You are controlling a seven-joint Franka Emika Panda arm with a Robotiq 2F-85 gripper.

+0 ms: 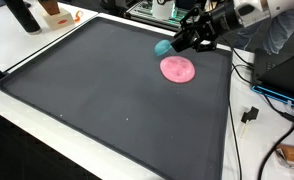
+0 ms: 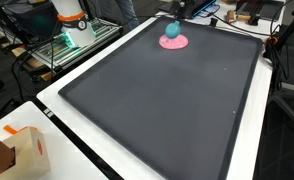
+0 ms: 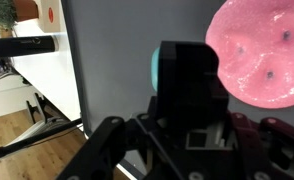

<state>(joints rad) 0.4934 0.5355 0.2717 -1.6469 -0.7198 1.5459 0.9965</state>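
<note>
My gripper (image 1: 190, 40) is at the far edge of the dark mat (image 1: 107, 95) on the tabletop (image 1: 22, 50), holding the teal ball (image 1: 163, 47). Contact or gap: contact. The ball is held up above the mat, near the pink disc (image 1: 178, 69). In the wrist view my own housing hides most of the ball, only a teal sliver shows, and the frame edge clips the disc. Jaw opening isn't readable, but I'm gripping the ball.

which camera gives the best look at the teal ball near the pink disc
An exterior view: there the teal ball shows almost whole, near the pink disc. In an exterior view the gripper hides part of the ball. The wrist view shows only a teal sliver behind the gripper.
</note>
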